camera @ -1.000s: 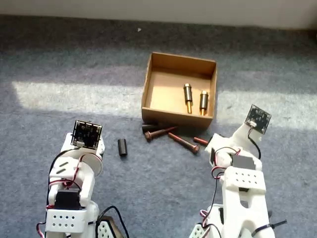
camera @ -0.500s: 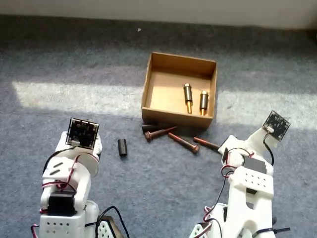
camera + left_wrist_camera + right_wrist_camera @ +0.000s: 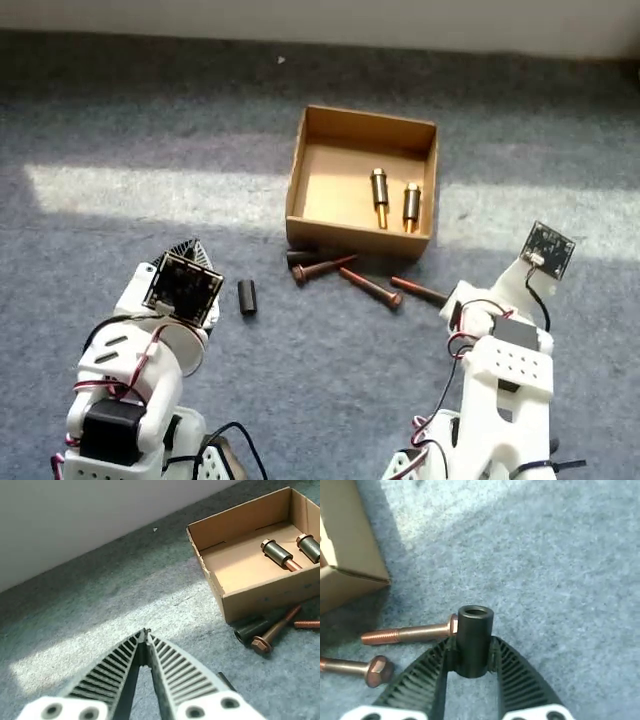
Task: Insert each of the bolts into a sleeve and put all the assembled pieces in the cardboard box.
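The open cardboard box (image 3: 316,129) holds two assembled pieces (image 3: 380,197) (image 3: 411,203), also seen in the left wrist view (image 3: 279,557). Three copper bolts (image 3: 322,268) (image 3: 370,286) (image 3: 418,291) lie on the carpet in front of the box. A dark sleeve (image 3: 300,257) rests against the box front, and a black sleeve (image 3: 247,297) lies farther left. My left gripper (image 3: 145,636) is shut and empty, a little left of that black sleeve. My right gripper (image 3: 471,649) is shut on another black sleeve (image 3: 475,625), held upright just above the head of a bolt (image 3: 410,632).
Grey carpet covers the whole floor, with a sunlit band (image 3: 150,195) across the middle. A pale wall (image 3: 75,520) runs along the far side. The left arm (image 3: 130,380) and right arm (image 3: 500,380) stand at the near edge. A box corner (image 3: 345,555) is close to my right gripper.
The right arm moved to the right, uncovering the third bolt. The left arm tilted, so its shut fingers now show beyond its camera board.
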Available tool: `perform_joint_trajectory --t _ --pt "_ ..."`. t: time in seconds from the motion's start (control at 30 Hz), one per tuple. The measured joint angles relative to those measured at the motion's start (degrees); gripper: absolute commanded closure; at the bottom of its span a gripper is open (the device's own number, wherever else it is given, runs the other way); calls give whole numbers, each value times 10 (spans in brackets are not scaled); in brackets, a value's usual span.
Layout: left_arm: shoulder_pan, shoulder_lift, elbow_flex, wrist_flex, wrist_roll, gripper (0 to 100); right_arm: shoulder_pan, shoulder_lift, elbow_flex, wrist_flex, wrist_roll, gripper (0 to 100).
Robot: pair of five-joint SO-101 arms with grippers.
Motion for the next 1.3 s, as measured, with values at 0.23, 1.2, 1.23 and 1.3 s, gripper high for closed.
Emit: perform_joint_trajectory --t 0.23,1.2,1.23,1.3 --pt "51 127 -68 17 -9 973 47 0 0 1 67 991" --pt "236 884 -511 61 -155 993 134 0 0 -16 70 992" --pt "244 903 -521 61 -166 993 135 0 0 -16 70 992" --pt "258 942 -542 61 -185 989 136 0 0 -16 70 992"
